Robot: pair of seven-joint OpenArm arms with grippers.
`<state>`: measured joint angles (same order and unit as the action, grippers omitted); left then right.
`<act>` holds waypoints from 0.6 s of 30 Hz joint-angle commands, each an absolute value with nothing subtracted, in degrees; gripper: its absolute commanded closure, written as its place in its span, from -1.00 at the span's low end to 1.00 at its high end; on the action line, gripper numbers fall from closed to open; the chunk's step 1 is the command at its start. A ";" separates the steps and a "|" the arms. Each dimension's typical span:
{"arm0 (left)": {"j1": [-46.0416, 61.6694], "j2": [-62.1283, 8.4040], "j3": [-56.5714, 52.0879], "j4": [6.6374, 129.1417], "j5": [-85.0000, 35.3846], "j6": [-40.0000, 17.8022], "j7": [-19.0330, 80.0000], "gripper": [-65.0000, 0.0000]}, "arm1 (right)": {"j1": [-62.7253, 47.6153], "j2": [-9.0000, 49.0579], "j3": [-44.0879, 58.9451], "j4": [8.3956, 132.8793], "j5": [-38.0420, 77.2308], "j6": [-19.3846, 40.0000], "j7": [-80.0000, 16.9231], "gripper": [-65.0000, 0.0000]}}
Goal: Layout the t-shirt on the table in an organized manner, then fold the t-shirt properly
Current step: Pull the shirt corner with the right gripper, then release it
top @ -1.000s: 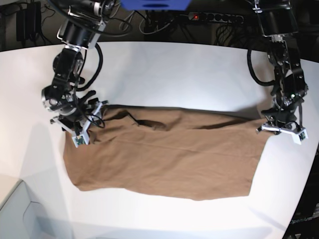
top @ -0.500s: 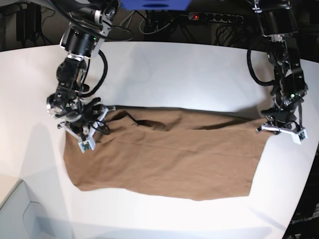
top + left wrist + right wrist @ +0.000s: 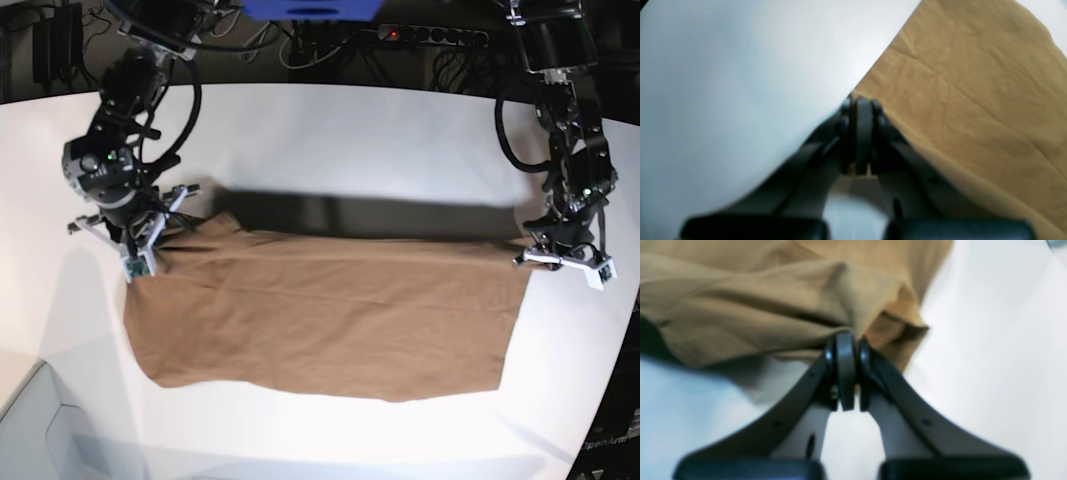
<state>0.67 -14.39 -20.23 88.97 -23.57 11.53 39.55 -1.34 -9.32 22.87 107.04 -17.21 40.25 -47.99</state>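
The tan-brown t-shirt [image 3: 330,320] lies spread across the white table [image 3: 350,140]. Its far edge is pulled straight between both grippers and casts a dark shadow behind it. In the base view my right gripper [image 3: 148,240] is at the shirt's far left corner. The right wrist view shows that gripper [image 3: 847,336] shut on a bunched fold of the shirt [image 3: 756,296]. My left gripper [image 3: 542,250] is at the far right corner. In the left wrist view it [image 3: 863,101] is shut on the edge of the shirt [image 3: 973,83].
A pale grey box corner [image 3: 35,430] juts in at the bottom left. Behind the table's far edge lie a power strip and cables [image 3: 430,35]. The table's curved edge runs close to the left arm on the right side.
My right gripper has shut on the shirt's left corner and drawn it up and to the left. The far edge's folds have pulled out straight. The left arm has not moved.
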 commanded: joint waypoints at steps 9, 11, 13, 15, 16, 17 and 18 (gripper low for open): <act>1.36 -15.08 -20.70 90.33 -23.34 11.56 38.37 1.00 | -16.48 -9.00 12.53 115.65 -16.22 40.00 -52.09 1.00; 1.54 -15.08 -20.70 90.33 -23.34 11.56 38.37 1.00 | -19.91 -9.00 8.66 115.74 -13.14 40.00 -52.00 1.00; 1.63 -15.08 -20.70 90.33 -23.34 11.56 38.37 1.00 | -22.11 -9.00 6.73 115.82 -9.71 40.00 -52.00 1.00; 1.71 -15.08 -20.70 90.33 -23.34 11.56 38.37 1.00 | -22.73 -9.00 6.46 115.56 -7.16 40.00 -52.00 1.00; 1.71 -15.08 -20.70 90.33 -23.34 11.56 38.37 1.00 | -22.81 -9.00 6.46 115.56 -5.93 40.00 -52.00 1.00; 1.71 -15.16 -20.70 90.33 -23.34 11.56 38.37 1.00 | -23.16 -9.00 6.46 115.56 -4.88 40.00 -52.18 1.00; 1.80 -15.16 -20.70 90.33 -23.34 11.56 38.37 1.00 | -23.78 -9.00 6.55 115.65 -4.09 40.00 -52.09 1.00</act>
